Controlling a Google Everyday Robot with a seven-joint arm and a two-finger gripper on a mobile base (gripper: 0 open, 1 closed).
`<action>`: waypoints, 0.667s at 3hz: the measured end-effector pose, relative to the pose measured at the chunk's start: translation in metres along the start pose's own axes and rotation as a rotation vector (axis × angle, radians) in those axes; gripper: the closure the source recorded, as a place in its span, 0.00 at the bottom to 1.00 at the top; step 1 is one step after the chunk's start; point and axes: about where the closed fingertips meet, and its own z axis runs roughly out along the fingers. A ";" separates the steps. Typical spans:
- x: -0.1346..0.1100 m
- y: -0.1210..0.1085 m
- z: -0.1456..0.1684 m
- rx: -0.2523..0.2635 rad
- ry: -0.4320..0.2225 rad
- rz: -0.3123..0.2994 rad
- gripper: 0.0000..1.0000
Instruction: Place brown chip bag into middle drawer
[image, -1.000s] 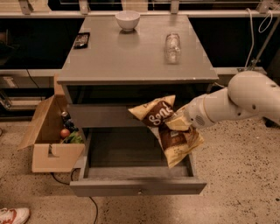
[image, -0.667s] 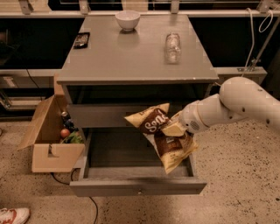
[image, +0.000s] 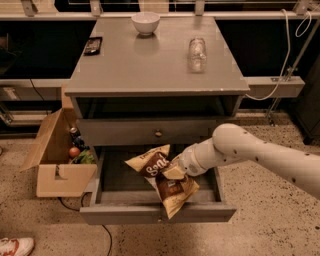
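A cardboard box (image: 55, 165) sits on the floor just left of the cabinet, out of the way. The middle drawer (image: 115, 214) is pulled open so the bag can go in. The brown chip bag (image: 161, 176) hangs over it, and its low end might catch on the front wall. The gripper (image: 176, 169) reaches in from the right, jaws clamped on the bag's middle. A bowl (image: 145, 22) and a bottle (image: 197, 52) are up on the worktop (image: 150, 75).
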 end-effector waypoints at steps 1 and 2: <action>0.004 -0.027 0.045 0.035 -0.065 0.068 1.00; 0.000 -0.040 0.066 0.043 -0.107 0.107 1.00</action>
